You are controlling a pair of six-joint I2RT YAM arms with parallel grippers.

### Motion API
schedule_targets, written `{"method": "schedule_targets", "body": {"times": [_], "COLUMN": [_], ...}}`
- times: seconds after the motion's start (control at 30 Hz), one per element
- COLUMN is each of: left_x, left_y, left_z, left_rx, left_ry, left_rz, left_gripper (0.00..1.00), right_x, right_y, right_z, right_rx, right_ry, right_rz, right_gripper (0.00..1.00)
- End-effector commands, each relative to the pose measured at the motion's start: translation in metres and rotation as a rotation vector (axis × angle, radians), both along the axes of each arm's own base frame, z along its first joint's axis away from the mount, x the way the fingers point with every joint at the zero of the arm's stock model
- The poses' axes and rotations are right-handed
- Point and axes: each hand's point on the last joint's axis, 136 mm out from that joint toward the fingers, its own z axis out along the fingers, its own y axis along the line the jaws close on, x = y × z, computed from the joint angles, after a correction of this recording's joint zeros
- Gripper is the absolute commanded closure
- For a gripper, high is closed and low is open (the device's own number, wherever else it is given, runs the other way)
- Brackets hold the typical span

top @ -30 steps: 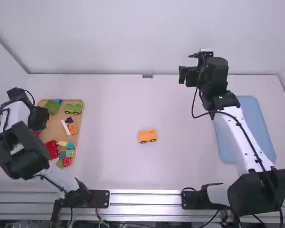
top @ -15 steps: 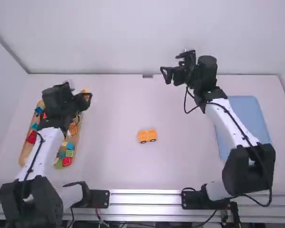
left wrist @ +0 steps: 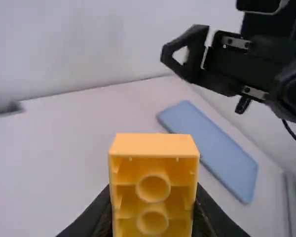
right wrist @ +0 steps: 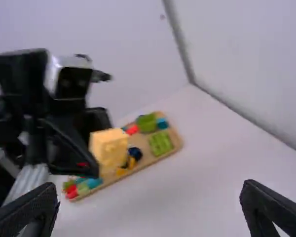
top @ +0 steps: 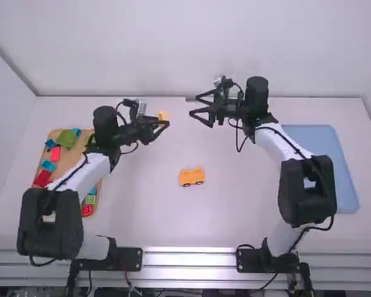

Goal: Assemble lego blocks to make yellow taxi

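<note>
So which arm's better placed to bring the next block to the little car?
Left, probably: the left gripper holds a yellow block, while the right gripper is open and empty.

Bright, even light over the desk (top: 235,216), dimmer in the right wrist view
Faint, soft shadows; pale glare on the metal rail (top: 188,257) at the desk's near edge; in the left wrist view the orange block (left wrist: 155,144) is crisp, the blue mat (left wrist: 212,148) behind it soft; in the right, the tray (right wrist: 175,140) is blurred
</note>
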Motion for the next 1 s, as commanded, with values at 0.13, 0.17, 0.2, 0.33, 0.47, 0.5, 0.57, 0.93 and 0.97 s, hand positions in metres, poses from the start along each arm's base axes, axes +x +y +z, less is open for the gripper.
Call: {"method": "schedule_targets", "body": {"times": [0.13, 0.17, 0.2, 0.33, 0.47, 0.5, 0.57, 0.93, 0.97], "left_x": [-0.020, -0.021, -0.023, -0.027, -0.041, -0.040, -0.038, -0.036, -0.034], "left_y": [-0.038, -0.043, -0.045, -0.051, -0.057, -0.055, -0.055, -0.055, -0.054], "left_z": [0.016, 0.018, 0.019, 0.019, 0.024, 0.025, 0.025, 0.028, 0.028], "left_rx": [-0.081, -0.089, -0.088, -0.087, -0.090, -0.089, -0.085, -0.069, -0.068], "left_ry": [-0.104, -0.124, -0.131, -0.136, -0.182, -0.183, -0.192, -0.251, -0.251], "left_rz": [-0.283, -0.302, -0.310, -0.331, -0.414, -0.409, -0.402, -0.393, -0.377], "left_gripper": [0.98, 0.98, 0.98, 0.98, 0.98, 0.98, 0.98, 0.98, 0.98], "right_x": [-0.042, -0.046, -0.048, -0.054, -0.057, -0.057, -0.061, -0.070, -0.072], "right_y": [0.021, 0.026, 0.029, 0.035, 0.040, 0.039, 0.039, 0.037, 0.037], "right_z": [-0.002, -0.004, -0.004, -0.005, -0.005, -0.005, -0.004, -0.001, -0.001], "right_rx": [0.031, 0.027, 0.027, 0.026, 0.026, 0.027, 0.034, 0.053, 0.056], "right_ry": [-0.019, -0.034, -0.045, -0.049, -0.049, -0.047, -0.048, -0.048, -0.047], "right_rz": [0.219, 0.233, 0.242, 0.262, 0.276, 0.276, 0.297, 0.354, 0.364], "right_gripper": [0.01, 0.02, 0.01, 0.01, 0.11, 0.16, 0.25, 0.47, 0.49]}}
